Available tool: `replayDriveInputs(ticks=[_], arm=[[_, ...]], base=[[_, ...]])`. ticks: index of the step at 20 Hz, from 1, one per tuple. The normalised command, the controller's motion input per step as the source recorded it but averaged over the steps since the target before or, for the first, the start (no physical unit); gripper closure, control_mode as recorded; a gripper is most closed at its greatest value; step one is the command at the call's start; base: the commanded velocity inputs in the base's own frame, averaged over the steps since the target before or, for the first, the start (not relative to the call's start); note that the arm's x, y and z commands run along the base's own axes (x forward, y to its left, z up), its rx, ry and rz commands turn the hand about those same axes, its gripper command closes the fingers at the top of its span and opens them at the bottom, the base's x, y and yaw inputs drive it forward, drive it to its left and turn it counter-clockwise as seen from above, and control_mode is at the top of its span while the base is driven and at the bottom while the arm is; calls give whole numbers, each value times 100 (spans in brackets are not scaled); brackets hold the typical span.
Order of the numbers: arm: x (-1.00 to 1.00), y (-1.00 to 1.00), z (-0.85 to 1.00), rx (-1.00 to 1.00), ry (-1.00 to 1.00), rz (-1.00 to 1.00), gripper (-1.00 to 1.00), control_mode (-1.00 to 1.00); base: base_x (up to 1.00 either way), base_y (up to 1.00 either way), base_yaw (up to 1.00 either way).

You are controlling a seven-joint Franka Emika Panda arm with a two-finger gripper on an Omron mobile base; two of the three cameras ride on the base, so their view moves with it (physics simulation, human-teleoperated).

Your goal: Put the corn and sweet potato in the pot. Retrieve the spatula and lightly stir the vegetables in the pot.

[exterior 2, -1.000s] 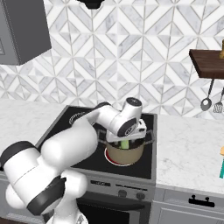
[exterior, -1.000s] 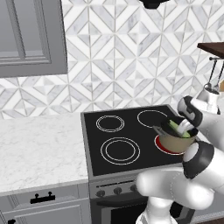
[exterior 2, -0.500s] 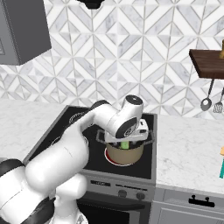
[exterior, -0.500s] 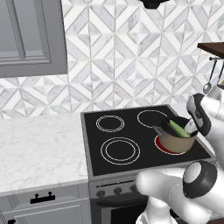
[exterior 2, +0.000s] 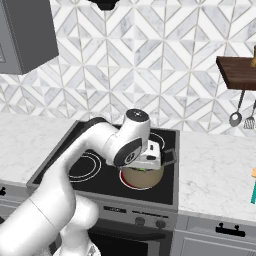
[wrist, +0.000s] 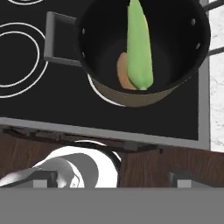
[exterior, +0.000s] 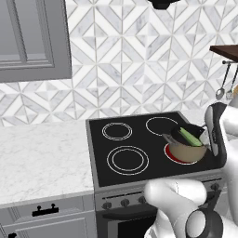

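Both vegetables now lie in the pot (wrist: 144, 94), so your step is to go for the spatula (exterior 2: 254, 187), which I take to be the teal sliver at the far right edge of the right base view, on the bench (exterior 2: 215, 172) well apart from the stove (exterior: 144, 144). Lift the gripper (wrist: 111, 179) straight up first so nothing clips the pot's grey loop handle (wrist: 59, 39); the jaws stand wide open and hold nothing. Approach the spatula across its thin handle, low and square, since a slim flat tool can slip or pivot. The corn (wrist: 139, 43) is a smooth, pale green, tapering cob leaning across the dark inside of the pot, over an orange sweet potato (wrist: 124, 72) half hidden beneath it. The pot is round, tan outside, on a glossy black cooktop with white rings; the bench is veined marble.
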Motion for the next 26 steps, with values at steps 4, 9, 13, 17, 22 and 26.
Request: replayDriveInputs(ticks=[4, 9, 13, 17, 22, 26], arm=[[-20, 91, 13, -4, -1, -27, -100, -100], [-5, 85, 16, -5, 0, -9, -100, -100], [-24, 53, 19, 0, 0, 0, -100, -100], [-13, 49, 8, -8, 0, 0, -100, -100], [-14, 4, 4, -1, 0, 0, -100, -100], [-39, 0, 18, 0, -2, 1, -100, -100]], base=[[0, 0, 0], [0, 0, 0], [0, 0, 0], [0, 0, 0], [0, 0, 0], [0, 0, 0]])
